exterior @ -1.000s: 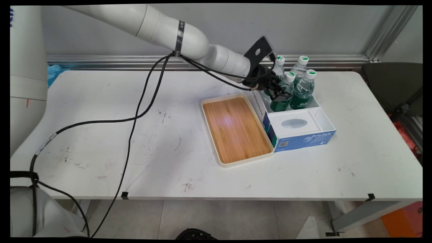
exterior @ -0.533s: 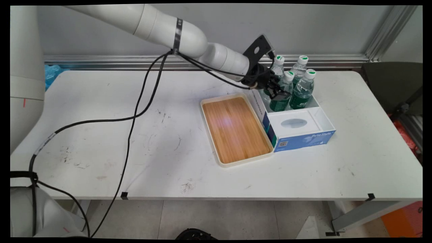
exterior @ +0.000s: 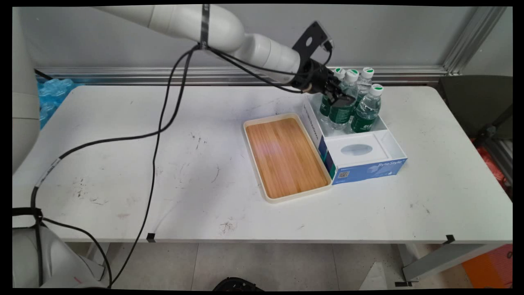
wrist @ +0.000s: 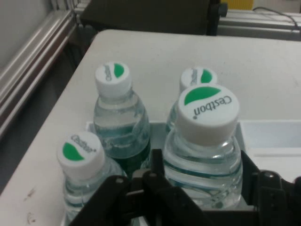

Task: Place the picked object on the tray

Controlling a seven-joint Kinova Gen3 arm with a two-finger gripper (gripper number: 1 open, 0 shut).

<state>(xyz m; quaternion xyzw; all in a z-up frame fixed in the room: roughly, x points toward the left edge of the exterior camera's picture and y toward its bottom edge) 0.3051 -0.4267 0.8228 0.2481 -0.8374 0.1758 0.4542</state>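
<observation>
bottle (wrist: 203, 155) in jaws above scuffed white table (exterior: 163, 172).

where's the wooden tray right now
In the main view the tray lies flat on the table, right of centre, touching the left side of the box.

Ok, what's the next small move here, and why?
Probably lift straight up: the fingers grip the held bottle, whose base looks below the rim of the box, with three other bottles close beside it.
</observation>
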